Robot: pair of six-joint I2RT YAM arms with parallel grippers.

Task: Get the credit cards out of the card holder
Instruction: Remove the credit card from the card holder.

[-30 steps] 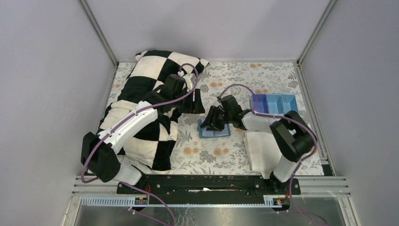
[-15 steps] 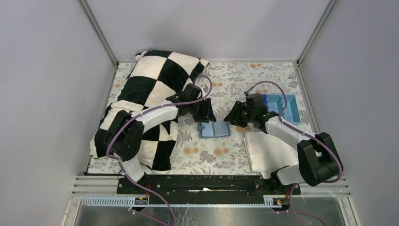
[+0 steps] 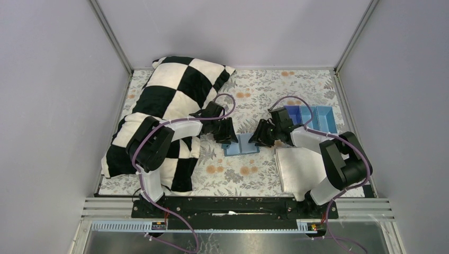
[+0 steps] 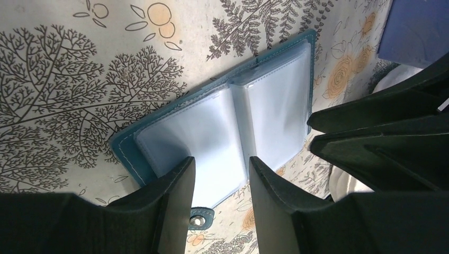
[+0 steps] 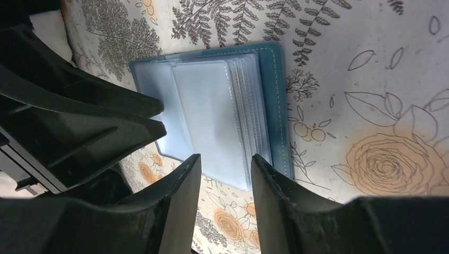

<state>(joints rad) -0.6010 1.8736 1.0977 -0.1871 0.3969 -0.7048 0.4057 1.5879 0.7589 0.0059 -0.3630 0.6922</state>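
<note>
The teal card holder lies open and flat on the floral cloth, its clear sleeves showing pale and blank. No card shows in them. My left gripper is open and empty at the holder's left half, fingertips just over the sleeves. My right gripper is open and empty at the holder's right half. In the left wrist view the holder shows its snap tab. In the right wrist view the holder shows several stacked sleeves by the right cover.
A black-and-white checkered cushion fills the left side under the left arm. A folded white cloth lies at the right front. A blue tray with three compartments stands behind the right gripper. Grey walls close in the table.
The left gripper came off the cushion and down to the holder's left half. The right gripper drew back to the right, then returned to the holder's right edge. The holder stayed put.
</note>
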